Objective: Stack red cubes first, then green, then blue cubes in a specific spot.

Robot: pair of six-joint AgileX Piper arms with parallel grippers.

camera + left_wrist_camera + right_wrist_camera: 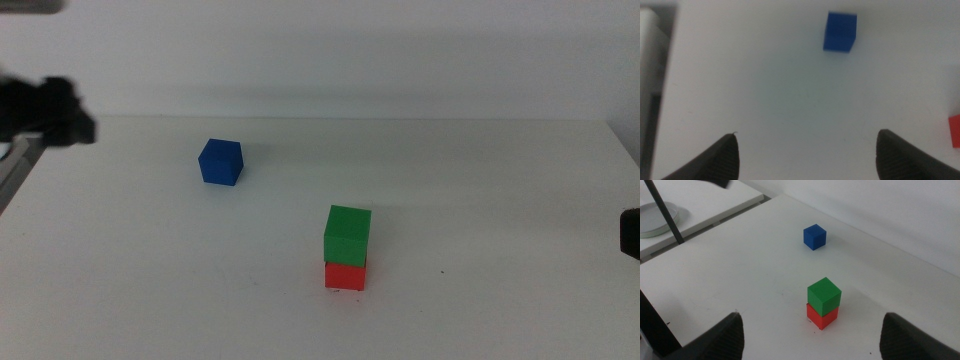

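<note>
Blue cube (221,162) awaited atop green cube (347,234), which sits on the red cube (345,275).
Judged light, rigid, matte; best pinched across opposite flat faces by the spread, empty left tool (805,155).

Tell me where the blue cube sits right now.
The blue cube sits alone on the table, left of and behind the green cube stacked on the red cube.

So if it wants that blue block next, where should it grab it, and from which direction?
Probably from straight above, pinching two opposite flat side faces of the blue cube. It sits alone on the white table, well clear of the green cube stacked on the red cube, so nothing blocks a descent. The left end effector is open and already has the cube in its view.
</note>
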